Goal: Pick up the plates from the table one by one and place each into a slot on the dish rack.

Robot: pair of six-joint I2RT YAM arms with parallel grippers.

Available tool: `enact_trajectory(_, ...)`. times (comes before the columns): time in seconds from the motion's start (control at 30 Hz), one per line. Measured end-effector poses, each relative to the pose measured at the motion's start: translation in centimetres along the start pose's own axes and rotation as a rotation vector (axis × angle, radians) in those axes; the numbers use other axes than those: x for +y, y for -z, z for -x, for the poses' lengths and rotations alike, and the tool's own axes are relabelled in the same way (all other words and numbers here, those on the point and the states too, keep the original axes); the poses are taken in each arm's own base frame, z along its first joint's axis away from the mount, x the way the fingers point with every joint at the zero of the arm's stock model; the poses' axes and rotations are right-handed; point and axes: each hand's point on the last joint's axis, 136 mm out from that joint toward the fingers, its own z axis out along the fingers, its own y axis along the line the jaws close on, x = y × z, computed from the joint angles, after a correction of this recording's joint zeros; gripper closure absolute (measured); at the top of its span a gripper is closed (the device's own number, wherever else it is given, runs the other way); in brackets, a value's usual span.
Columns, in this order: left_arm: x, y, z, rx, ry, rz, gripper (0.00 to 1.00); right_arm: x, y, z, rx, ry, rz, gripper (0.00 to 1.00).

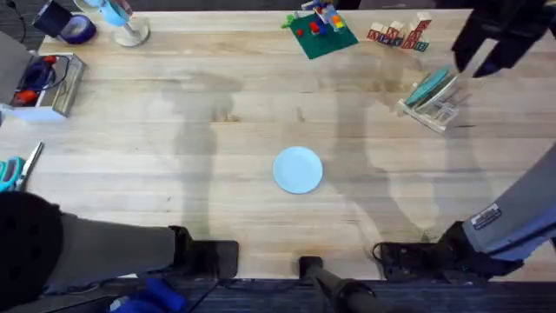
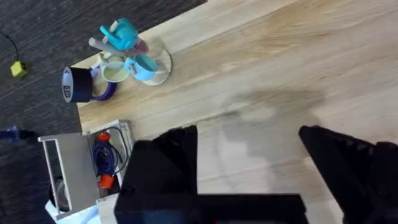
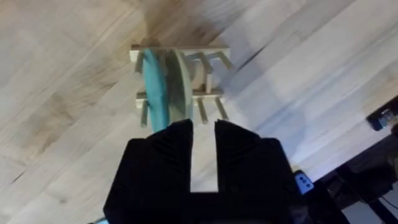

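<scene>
While the light blue plate (image 1: 298,169) is seen lying flat near the middle of the counter (image 1: 217,130) in the overhead view, well apart from everything else, the dish rack (image 1: 432,106) is found toward the far right corner, with a teal plate (image 1: 427,87) standing on edge in it. From the right wrist camera the rack (image 3: 180,78) is shown more fully: two plates are held upright between its pegs, the teal plate (image 3: 154,84) and, just beside it, a pale cream-yellow plate (image 3: 182,84), which cannot be clearly made out from above. The right hand (image 3: 203,152) is held above the rack with its black fingers a narrow gap apart and nothing gripped between them; in the overhead view it (image 1: 476,57) appears as a dark shape near the far right edge, just beyond the rack. The left hand (image 2: 249,149) is seen in its own camera with the fingers spread wide over bare wood and nothing between them. That same view takes in the far left corner of the counter, where a small stand of coloured cups (image 2: 127,56), a roll of dark tape (image 2: 78,85) and an open white box of cables are placed. A green baseplate with bricks (image 1: 320,30) and some wooden blocks (image 1: 400,35) are seen along the far edge in the overhead view.
</scene>
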Motion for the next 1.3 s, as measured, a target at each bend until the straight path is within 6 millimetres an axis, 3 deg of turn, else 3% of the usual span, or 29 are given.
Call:
enact_trajectory(0.23, 0.0, 0.0, 0.0, 0.0, 0.0, 0.0, 0.006, -2.2, 5.9, -0.2, -0.097, -0.027, 0.076, 0.772)
enact_trajectory(0.37, 0.0, 0.0, 0.0, 0.0, 0.0, 0.0, 0.006, -1.9, 9.8, -0.4, -0.174, -0.002, 0.197, 0.647)
enact_trajectory(0.53, 0.0, 0.0, 0.0, 0.0, 0.0, 0.0, 0.006, -1.3, 13.2, -1.3, -0.228, 0.05, 0.328, 0.61)
enact_trajectory(0.6, 0.0, 0.0, 0.0, 0.0, 0.0, 0.0, 0.006, -1.2, 14.2, -1.8, -0.241, 0.08, 0.366, 0.57)
enact_trajectory(0.73, -0.1, 0.0, 0.0, -0.003, 0.0, -0.005, 0.006, -1.1, 15.9, -2.8, -0.269, 0.151, 0.429, 0.252)
enact_trajectory(0.8, -0.2, 0.0, 0.1, -0.007, 0.0, -0.014, 0.006, -1.2, 16.8, -3.3, -0.29, 0.183, 0.453, 0.143)
enact_trajectory(1.0, -1.6, 0.1, 0.7, -0.042, 0.001, -0.094, 0.007, -2.0, 18.7, -4.5, -0.355, 0.259, 0.486, 0.111)
enact_trajectory(1.13, -4.2, 0.6, -0.2, -0.022, 0.009, -0.226, 0.007, -2.2, 19.3, -4.8, -0.377, 0.287, 0.492, 0.094)
enact_trajectory(1.3, -5.0, 3.4, 0.7, -0.109, 0.005, -0.263, 0.007, -2.2, 19.3, -4.8, -0.377, 0.29, 0.494, 0.071)
